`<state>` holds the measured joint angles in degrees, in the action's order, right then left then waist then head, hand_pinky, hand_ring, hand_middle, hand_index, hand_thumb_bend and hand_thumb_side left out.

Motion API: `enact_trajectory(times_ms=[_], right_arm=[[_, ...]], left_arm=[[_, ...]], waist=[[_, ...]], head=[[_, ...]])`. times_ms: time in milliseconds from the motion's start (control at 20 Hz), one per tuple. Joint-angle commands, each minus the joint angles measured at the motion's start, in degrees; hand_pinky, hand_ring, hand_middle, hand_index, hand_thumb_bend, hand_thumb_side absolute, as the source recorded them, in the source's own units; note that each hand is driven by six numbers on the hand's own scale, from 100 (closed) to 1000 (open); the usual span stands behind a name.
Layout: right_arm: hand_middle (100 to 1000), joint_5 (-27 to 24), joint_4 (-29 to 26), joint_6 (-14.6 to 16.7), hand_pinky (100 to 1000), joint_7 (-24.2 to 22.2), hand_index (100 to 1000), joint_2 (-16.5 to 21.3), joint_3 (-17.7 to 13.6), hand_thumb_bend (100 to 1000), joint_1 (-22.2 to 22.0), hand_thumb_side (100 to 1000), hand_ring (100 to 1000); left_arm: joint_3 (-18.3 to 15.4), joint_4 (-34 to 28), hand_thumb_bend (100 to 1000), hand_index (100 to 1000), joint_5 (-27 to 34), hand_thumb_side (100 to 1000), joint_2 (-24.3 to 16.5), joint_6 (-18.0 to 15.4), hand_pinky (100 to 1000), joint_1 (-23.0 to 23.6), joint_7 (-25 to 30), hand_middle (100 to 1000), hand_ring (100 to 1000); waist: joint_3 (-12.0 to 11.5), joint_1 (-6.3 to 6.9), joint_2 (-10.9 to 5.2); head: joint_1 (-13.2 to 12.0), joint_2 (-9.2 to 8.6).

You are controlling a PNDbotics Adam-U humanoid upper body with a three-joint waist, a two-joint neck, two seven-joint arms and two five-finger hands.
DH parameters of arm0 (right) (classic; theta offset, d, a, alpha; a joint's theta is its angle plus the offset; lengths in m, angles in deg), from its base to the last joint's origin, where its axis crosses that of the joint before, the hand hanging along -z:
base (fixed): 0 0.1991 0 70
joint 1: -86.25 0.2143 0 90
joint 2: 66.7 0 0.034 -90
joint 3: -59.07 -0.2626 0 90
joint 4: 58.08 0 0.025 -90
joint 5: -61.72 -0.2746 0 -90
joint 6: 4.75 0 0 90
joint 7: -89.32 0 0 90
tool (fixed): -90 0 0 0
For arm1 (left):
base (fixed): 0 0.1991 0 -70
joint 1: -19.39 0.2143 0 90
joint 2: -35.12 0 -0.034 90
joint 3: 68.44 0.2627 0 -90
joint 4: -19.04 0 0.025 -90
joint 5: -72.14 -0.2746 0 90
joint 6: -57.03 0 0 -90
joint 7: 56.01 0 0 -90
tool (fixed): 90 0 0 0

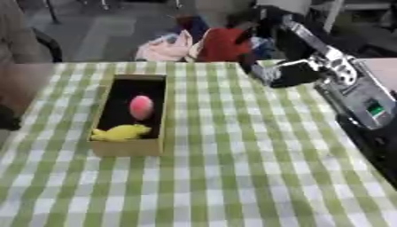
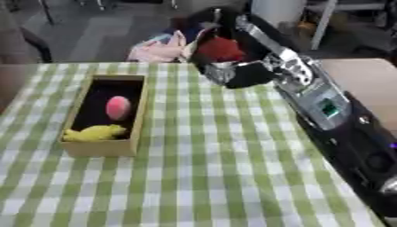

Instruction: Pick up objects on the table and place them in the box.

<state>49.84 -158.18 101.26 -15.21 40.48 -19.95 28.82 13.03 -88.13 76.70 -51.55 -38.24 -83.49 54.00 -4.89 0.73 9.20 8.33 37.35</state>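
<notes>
On the left part of the green-and-white checked table (image 1: pixel 232 168) stands an open cardboard box (image 1: pixel 128 146), long side running near to far. Inside it a pink egg-shaped object (image 1: pixel 140 107) lies about midway along, and a yellow object (image 1: pixel 120 132) lies at the near end, touching the near wall. Both are well apart from the hand, which is to the right and farther back.

Beyond the table's far edge, on the floor, sits a heap of pink cloth (image 1: pixel 164 48) with a red item (image 1: pixel 221 44) just to its right.

The right arm (image 2: pixel 325 106) comes in from the right side and stretches toward the far middle of the table, its silver and black segments slanting up and left. The right hand (image 2: pixel 242 73) hangs over the far edge of the cloth, dark and blurred; whether its fingers are straight or curled cannot be told, and nothing is visibly held in it.
</notes>
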Motion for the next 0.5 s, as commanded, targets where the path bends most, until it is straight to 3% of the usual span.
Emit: enact_trajectory(times_ms=[50, 500], right_arm=[[728, -2.37, -5.58, -1.95, 699, 0.77, 827, 1.46, -3.47, 100, -3.41, 192, 926], [700, -1.17, -9.18, -5.51, 683, 2.21, 812, -3.72, -8.72, 100, -15.32, 266, 930]], left_arm=[[-1.35, 0.13, 100, 784, -0.79, 550, -1.15, 0.12, 663, -0.05, -1.48, 612, 651], [-2.70, 1.36, 100, 782, -2.63, 568, 0.08, 0.14, 661, 1.30, -2.75, 609, 648]], waist=[[0.72, 0.31, -0.80], [4.82, 1.38, -0.04]], head=[[-1.51, 0.73], [-5.20, 2.41]])
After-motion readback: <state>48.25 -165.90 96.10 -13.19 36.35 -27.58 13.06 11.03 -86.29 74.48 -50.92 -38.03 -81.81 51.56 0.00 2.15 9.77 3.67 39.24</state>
